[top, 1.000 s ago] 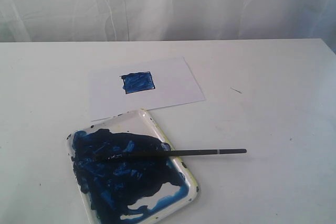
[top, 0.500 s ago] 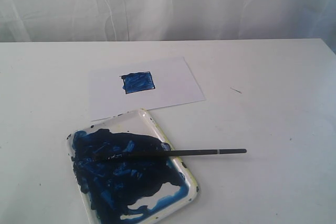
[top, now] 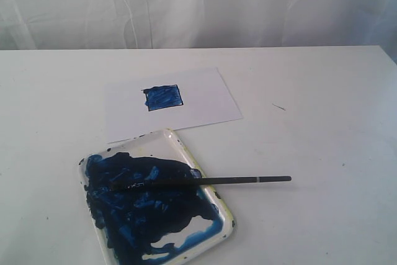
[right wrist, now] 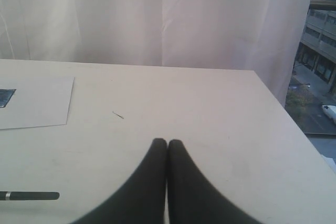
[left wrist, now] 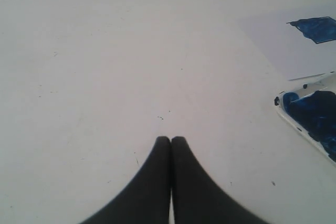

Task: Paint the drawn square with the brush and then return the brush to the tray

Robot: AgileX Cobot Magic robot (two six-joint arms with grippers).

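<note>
**Brush (top: 211,181) resting across tray (top: 166,135) rim, unheld**

Brush tip end lies in the tray's blue paint; handle crosses the tray's right rim & sticks out over the table (top: 322,153) toward the right of the ext. view; silver band sits on the part beyond the rim. Tray is at the near left of the table, inside mostly smeared dark blue; white sheet (top: 208,100) lies just behind it, near edge by the tray's far corner, touching or not can't be told. Drawn square (top: 163,97) on the sheet's left half is filled w/ blue paint. Left gripper (left wrist: 171,140) has its jaws pressed together on nothing, over bare table, w/ tray & sheet off to one side. Right gripper (right wrist: 167,141) is likewise closed & empty, w/ the brush's handle end nearby on the table. White curtain (top: 198,4) hangs behind the table.
</note>
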